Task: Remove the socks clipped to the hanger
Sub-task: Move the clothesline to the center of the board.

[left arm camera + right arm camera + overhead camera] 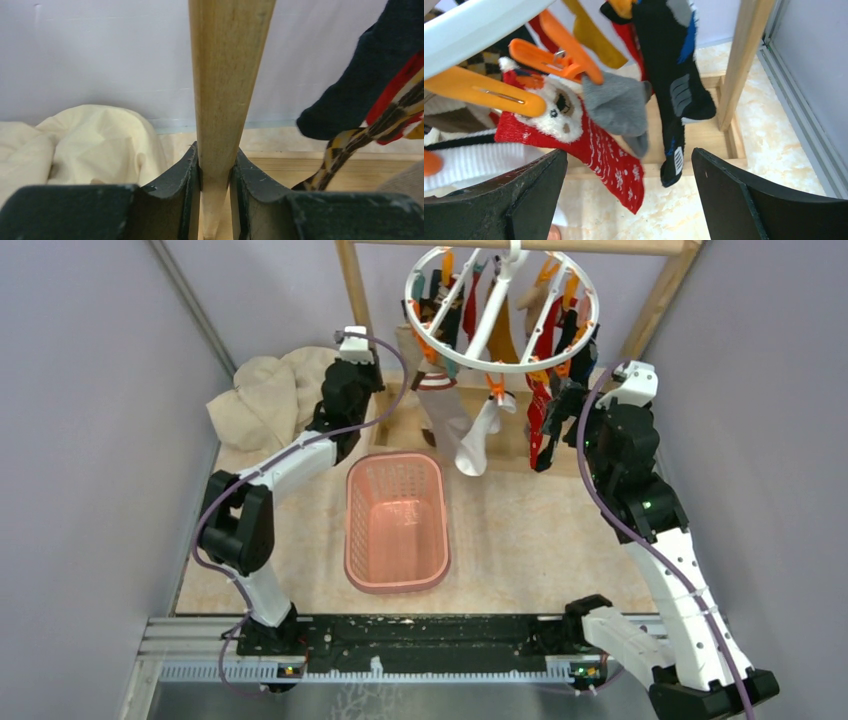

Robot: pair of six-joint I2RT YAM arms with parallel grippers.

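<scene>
left pincer (215,200) pinching the wooden post (225,100); right pincer (629,200) spread below socks (614,130).

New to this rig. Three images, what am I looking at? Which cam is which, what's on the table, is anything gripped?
Two robot arms are bolted at the near edge of a table. The wide picture comes from a fixed camera above and behind them. The other two come from cameras on each wrist, looking out past that arm's own jaws.

On the table: a pink basket, a cream cloth at the back left, and a wooden frame. From its rail hangs a white ring hanger with orange clips, holding many socks.

The left gripper is closed on the frame's upright post, not on a sock. The right gripper is wide open and holds nothing; it faces a red snowflake sock and a black sock.
</scene>
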